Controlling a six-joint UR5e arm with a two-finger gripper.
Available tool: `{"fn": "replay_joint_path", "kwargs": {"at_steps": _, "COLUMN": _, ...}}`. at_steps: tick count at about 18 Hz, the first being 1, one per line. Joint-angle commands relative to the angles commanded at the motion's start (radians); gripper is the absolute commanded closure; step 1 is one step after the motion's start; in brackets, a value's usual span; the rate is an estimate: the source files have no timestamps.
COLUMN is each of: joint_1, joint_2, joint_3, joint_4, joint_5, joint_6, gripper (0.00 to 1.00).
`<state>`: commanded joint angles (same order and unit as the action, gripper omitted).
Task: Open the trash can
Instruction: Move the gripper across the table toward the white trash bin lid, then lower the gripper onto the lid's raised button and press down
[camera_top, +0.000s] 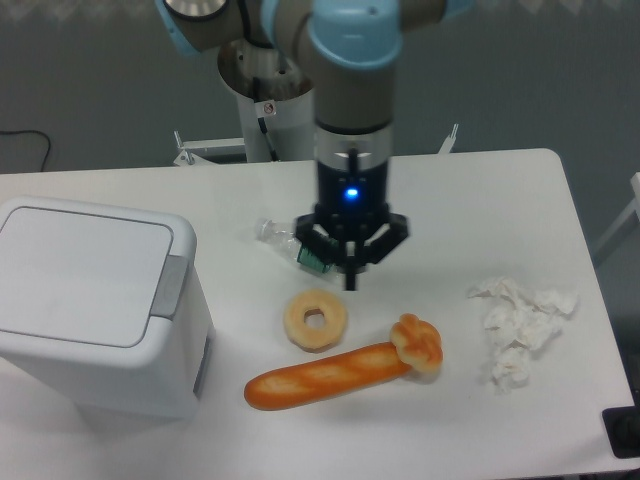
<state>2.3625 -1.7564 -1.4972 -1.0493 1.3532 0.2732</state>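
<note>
The trash can (85, 300) is a large white boxy bin at the left of the table, its flat lid down. Its grey push button (170, 285) sits on the right edge of the top. My gripper (350, 282) hangs over the middle of the table, well to the right of the bin and apart from it. Its fingers point down and are closed together on nothing, just above and right of a doughnut.
A doughnut (315, 320), a baguette (325, 377) and a small knotted pastry (418, 345) lie in front of the gripper. A crushed plastic bottle (285, 240) lies behind it. Crumpled white paper (515, 325) lies at the right. The arm's base (265, 100) stands behind the table.
</note>
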Motion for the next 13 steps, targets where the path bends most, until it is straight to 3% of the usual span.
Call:
{"fn": "replay_joint_path", "kwargs": {"at_steps": 7, "joint_1": -0.069, "joint_2": -0.002, "joint_3": 0.034, "joint_4": 0.0, "joint_5": -0.127, "joint_6": -0.075, "gripper": 1.0}}
{"fn": "replay_joint_path", "kwargs": {"at_steps": 13, "joint_1": -0.112, "joint_2": 0.0, "joint_3": 0.04, "joint_4": -0.002, "joint_5": -0.155, "joint_6": -0.1, "gripper": 1.0}}
